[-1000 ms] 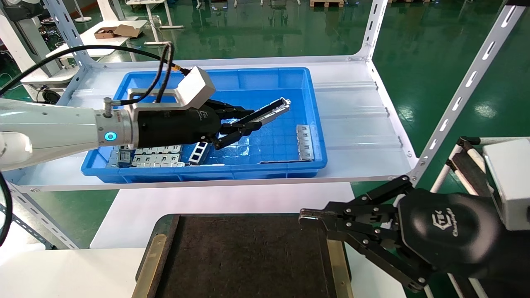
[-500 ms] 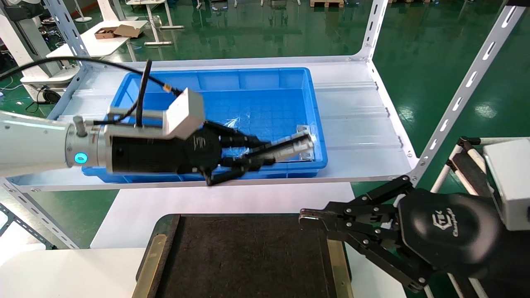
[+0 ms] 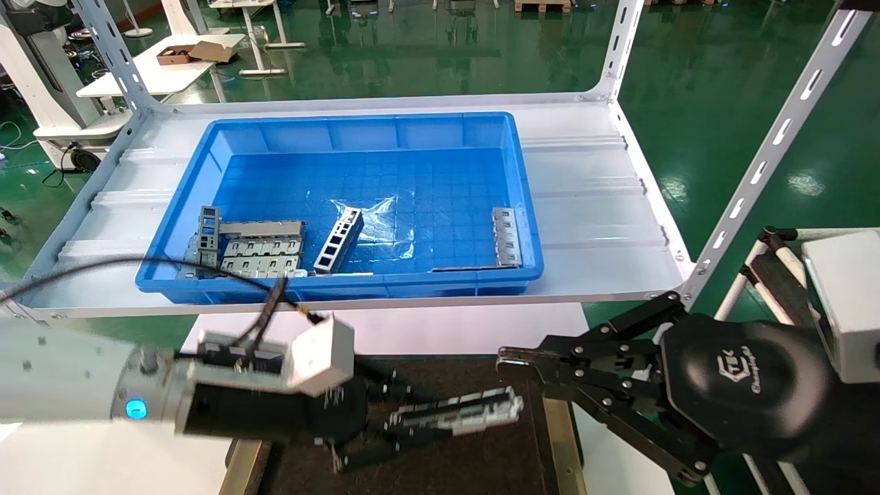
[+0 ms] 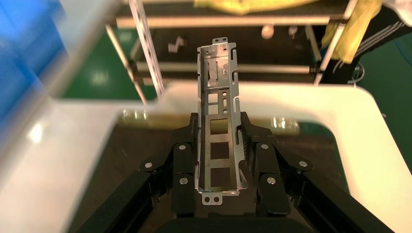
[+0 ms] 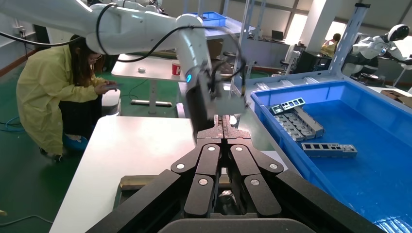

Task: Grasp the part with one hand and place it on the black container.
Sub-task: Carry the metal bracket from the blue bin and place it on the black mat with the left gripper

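"CTEK" logo on right tool

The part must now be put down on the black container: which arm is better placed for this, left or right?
Left. The left gripper is shut on the part and holds it over the black container. The right gripper is shut and empty, beside the container's right edge.

silver part, black container with brass strips, blue bin.
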